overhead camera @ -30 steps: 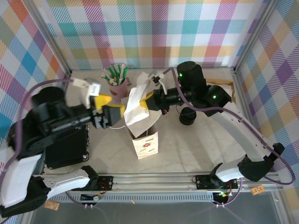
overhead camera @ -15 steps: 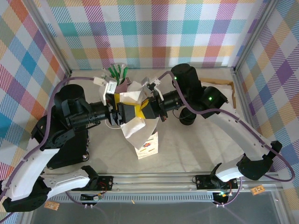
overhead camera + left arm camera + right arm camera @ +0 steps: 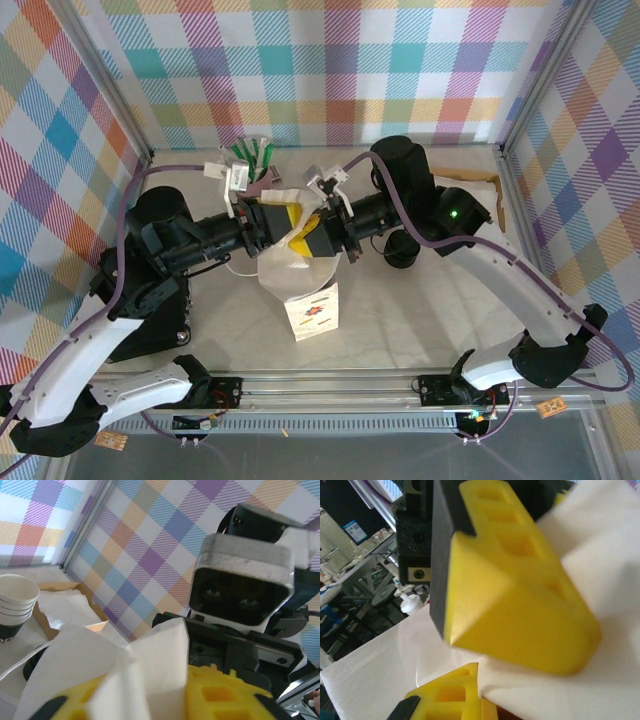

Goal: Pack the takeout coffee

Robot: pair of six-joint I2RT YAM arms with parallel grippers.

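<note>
The paper bag (image 3: pixel 298 285) stands in the middle of the table (image 3: pixel 430 320), and a separate white paper above it is gripped from both sides. The right gripper (image 3: pixel 310 235) is closed tight on the white paper, which is seen pressed between its yellow fingers (image 3: pixel 520 605). A fold of the white paper is also pinched by the left gripper (image 3: pixel 283 218); its fingers (image 3: pixel 225 697) stand near together with the paper bunched between them.

The takeout coffee (image 3: pixel 402 254), with its black lid on, is found on the table just beside the bag, partly under the right arm. It is not yet packed.

It is judged that the step in hand is the handling of the white paper between the two grippers. The white paper should be moved slowly and level, so that the thin paper is not torn and the bag is not lifted or tipped.

A small coloured print (image 3: pixel 314 313) is seen on the front of the bag, but it is too small to be read. Part of some pale marking is seen on the dark band of the stacked cups (image 3: pixel 15 602); no word can be made out.
</note>
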